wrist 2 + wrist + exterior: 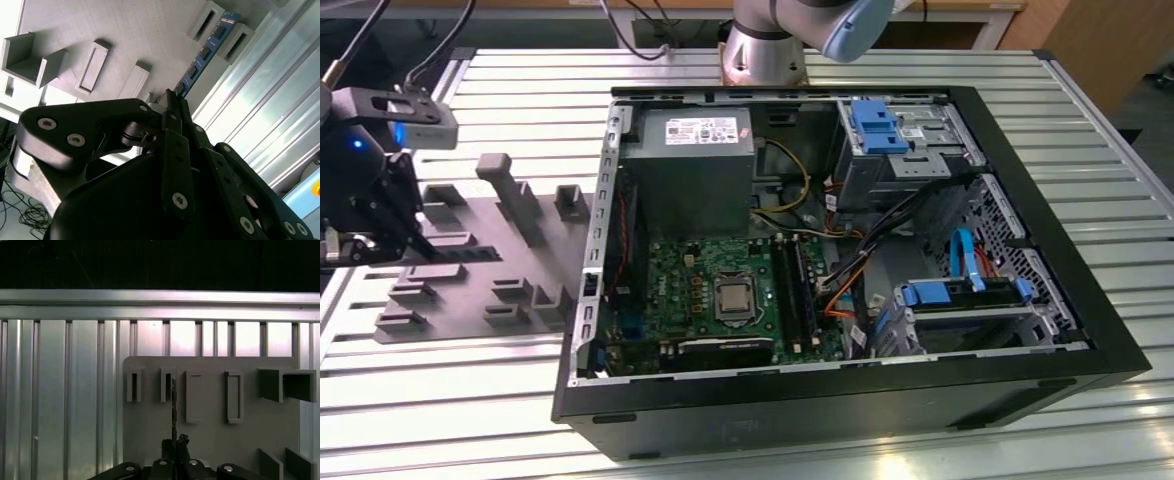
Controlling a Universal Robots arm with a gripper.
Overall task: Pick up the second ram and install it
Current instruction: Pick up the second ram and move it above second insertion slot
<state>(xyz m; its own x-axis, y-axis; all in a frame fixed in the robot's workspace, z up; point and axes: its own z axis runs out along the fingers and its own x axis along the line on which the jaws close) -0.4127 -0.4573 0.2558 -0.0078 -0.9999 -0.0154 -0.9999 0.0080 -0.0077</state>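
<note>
Slatted table (480, 400) bearing an open computer case (854, 420), laid on its side to leave the motherboard (680, 275) facing up. At the exterior view's left, grey tray (467, 225), raised blocks (507, 195) there to keep sticks on edge. Over it, gripper (172, 97), jaws narrow, seemingly pinching the near end of the second ram (205, 50); far end free in the air above the tray, well apart from the case.

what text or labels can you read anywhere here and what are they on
On the power supply, a white label: print too small to read.
At the end of the second ram, a white sticker: blurred, unreadable.
Nothing else legible.
</note>
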